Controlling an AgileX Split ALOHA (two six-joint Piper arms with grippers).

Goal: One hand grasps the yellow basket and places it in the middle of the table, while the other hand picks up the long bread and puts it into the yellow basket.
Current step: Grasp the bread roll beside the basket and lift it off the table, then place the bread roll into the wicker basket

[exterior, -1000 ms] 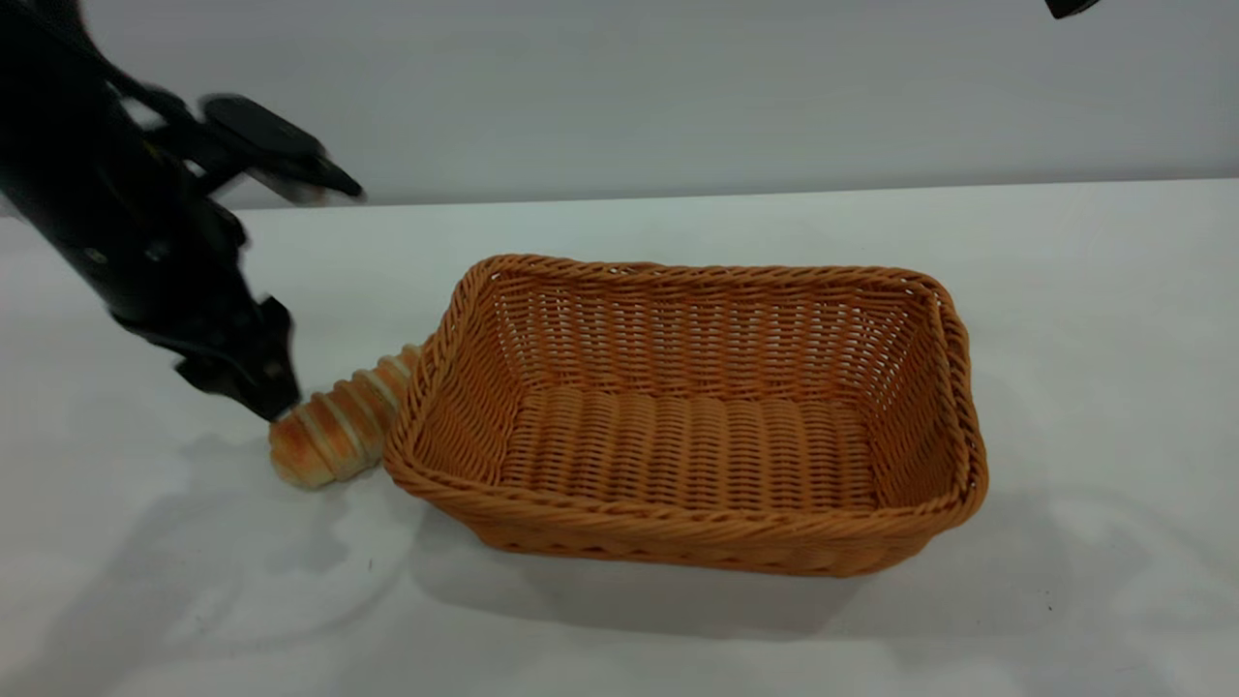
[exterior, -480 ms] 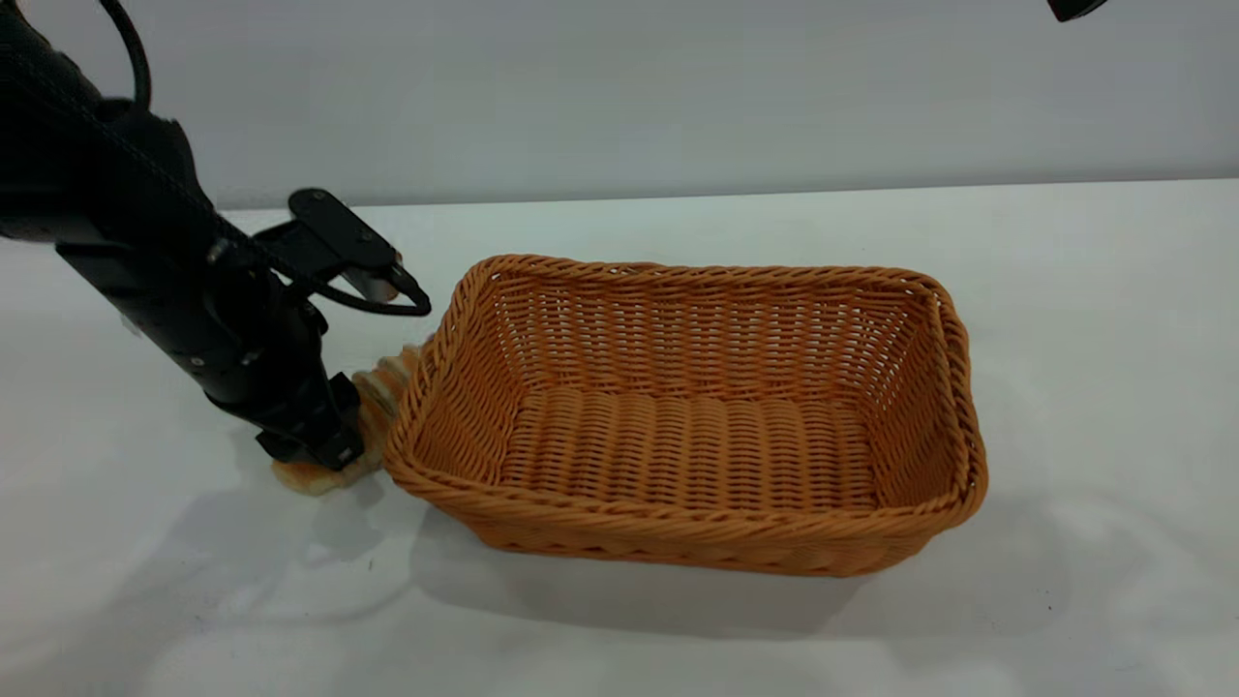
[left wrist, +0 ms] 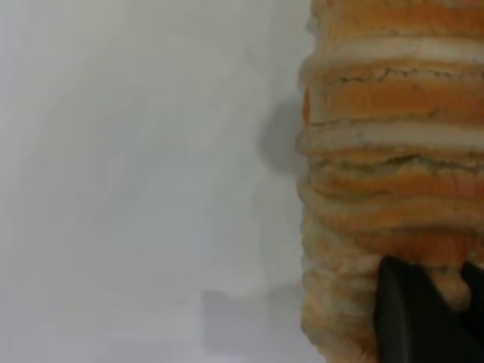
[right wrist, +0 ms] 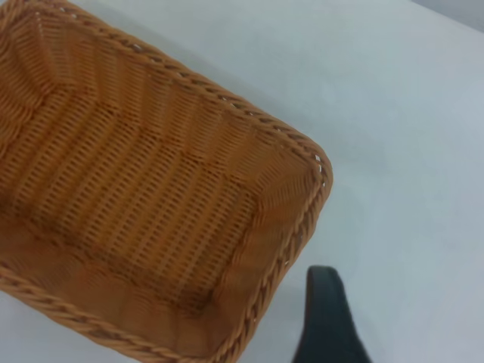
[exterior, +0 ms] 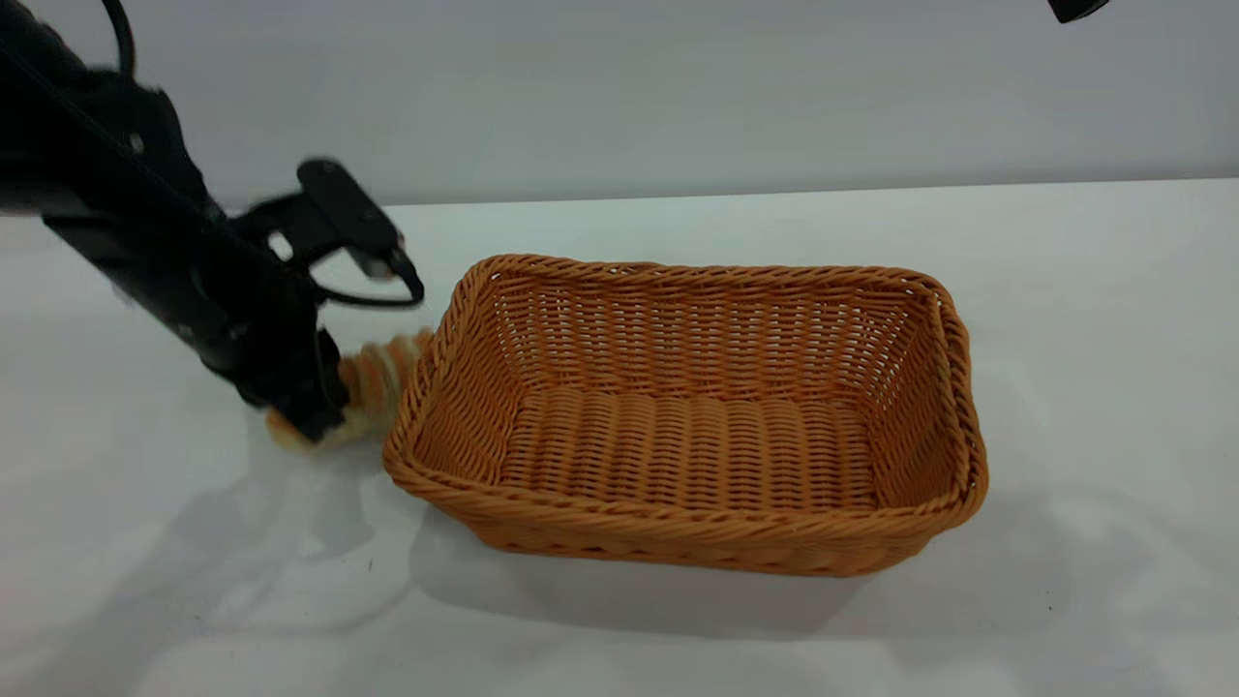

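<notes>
Long bread [exterior: 373,387] pinched by left end effector [exterior: 324,402] beside yellow basket [exterior: 697,523]; no writing legible.

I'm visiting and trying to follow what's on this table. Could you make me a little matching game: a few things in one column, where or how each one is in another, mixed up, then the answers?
Things:
1. yellow basket
2. long bread
3. left gripper
4. table

States:
A. white, bearing the basket
B. down at the bread, just outside the basket's left end
C. empty inside, standing mid-table
D. held just off the table at the basket's left end, outside it

Pairs: 1-C, 2-D, 3-B, 4-A
</notes>
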